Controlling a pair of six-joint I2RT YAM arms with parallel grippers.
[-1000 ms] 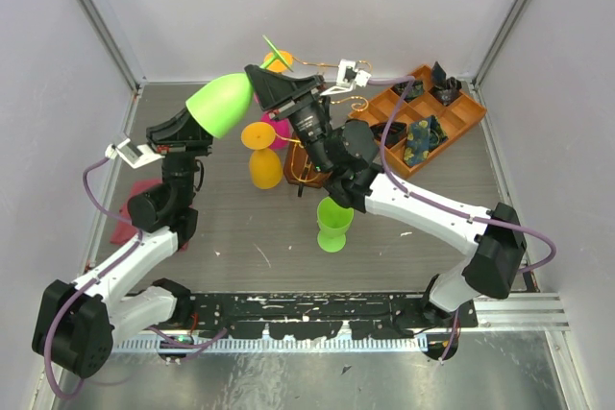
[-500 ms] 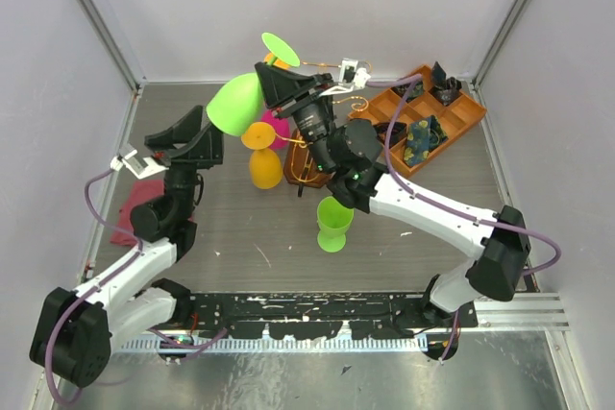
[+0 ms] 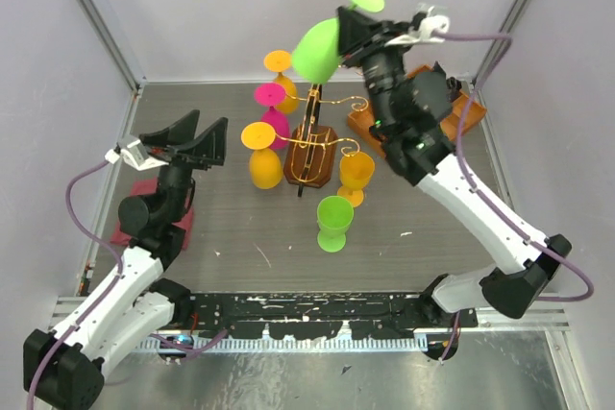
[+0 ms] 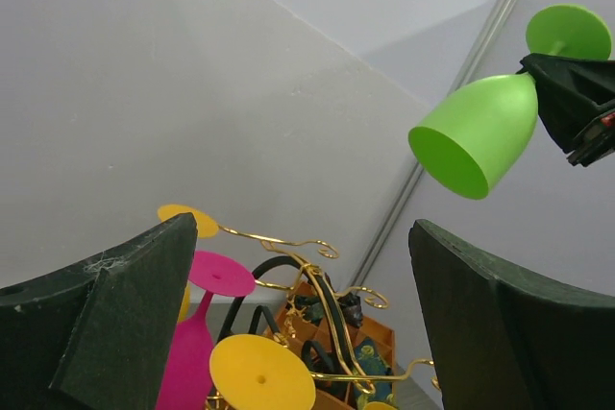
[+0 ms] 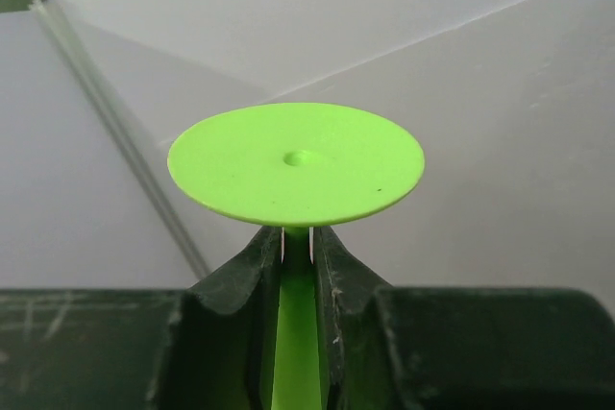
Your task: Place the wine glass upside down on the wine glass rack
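My right gripper [image 3: 350, 28] is shut on the stem of a bright green wine glass [image 3: 318, 49] and holds it high in the air, tilted, bowl mouth down-left and foot up. In the right wrist view both fingers [image 5: 252, 261] pinch the stem just under the round foot [image 5: 296, 162]. The wine glass rack [image 3: 313, 132], gold wire on a brown base, stands below and left of the glass. Three glasses hang on it upside down: orange [image 3: 281, 69], pink [image 3: 273, 108] and yellow-orange [image 3: 262, 155]. My left gripper [image 3: 188, 141] is open and empty, left of the rack [image 4: 327, 304].
A yellow goblet [image 3: 356, 175] and a second green goblet [image 3: 334, 224] stand upright on the table in front of the rack. An orange compartment tray [image 3: 463, 114] sits at the back right, partly behind my right arm. A magenta cloth [image 3: 139, 223] lies under my left arm.
The left gripper opened, let go of the green glass's bowl and drew back to the left. The right arm carried the glass up and to the right, above the rack.
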